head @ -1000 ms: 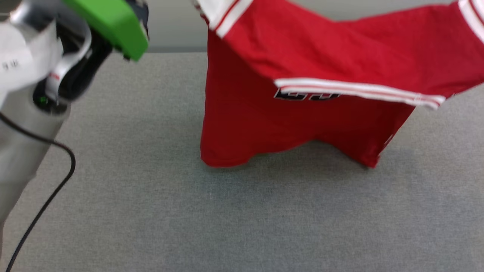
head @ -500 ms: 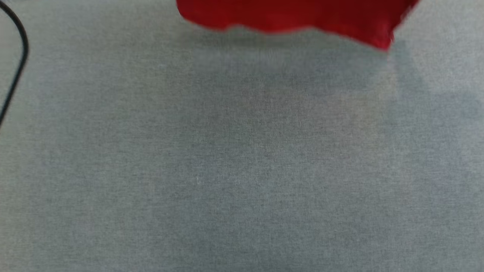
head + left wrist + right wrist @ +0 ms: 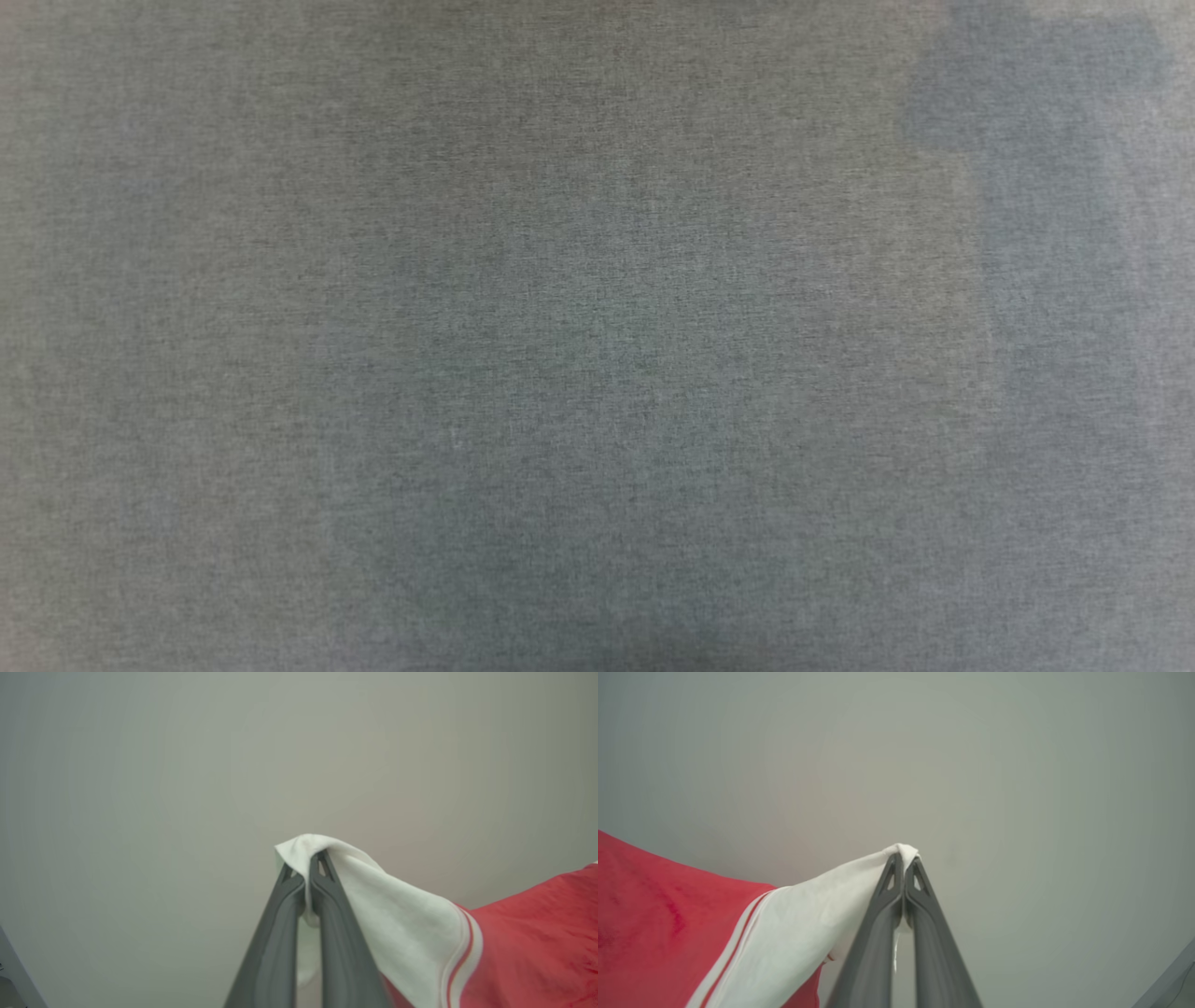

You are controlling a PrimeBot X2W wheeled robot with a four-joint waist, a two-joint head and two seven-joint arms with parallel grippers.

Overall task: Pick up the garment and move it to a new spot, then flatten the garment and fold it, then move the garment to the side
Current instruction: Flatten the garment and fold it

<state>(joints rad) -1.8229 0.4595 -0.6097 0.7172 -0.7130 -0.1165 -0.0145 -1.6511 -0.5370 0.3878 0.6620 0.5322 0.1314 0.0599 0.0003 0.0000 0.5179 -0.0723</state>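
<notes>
The left pincer (image 3: pixel 306 858) is pressed together on the end of a white sleeve of the garment (image 3: pixel 406 928). The cloth is squeezed between its 2 dark fingers, and a small fold stands out over their tips. The right pincer (image 3: pixel 903 858) is clamped in the same way on a white sleeve end. From each grip the sleeve runs out to the striped trim and then to the red body, which is up in the air before a pale, plain background. It seems to be stretched between the 2 arms. The head view looks down on the grey worktop (image 3: pixel 597 336), with soft shadows on it.

I judge the garment to be light and soft, with no stiffness, so it will sag in the middle and swing when the arms move. Each grip takes only a little of the sleeve, so a sharp pull apart could draw the cloth out. The 2 sleeve ends are good holds for spreading it flat. For folding, the shoulders or hem corners seem better.
</notes>
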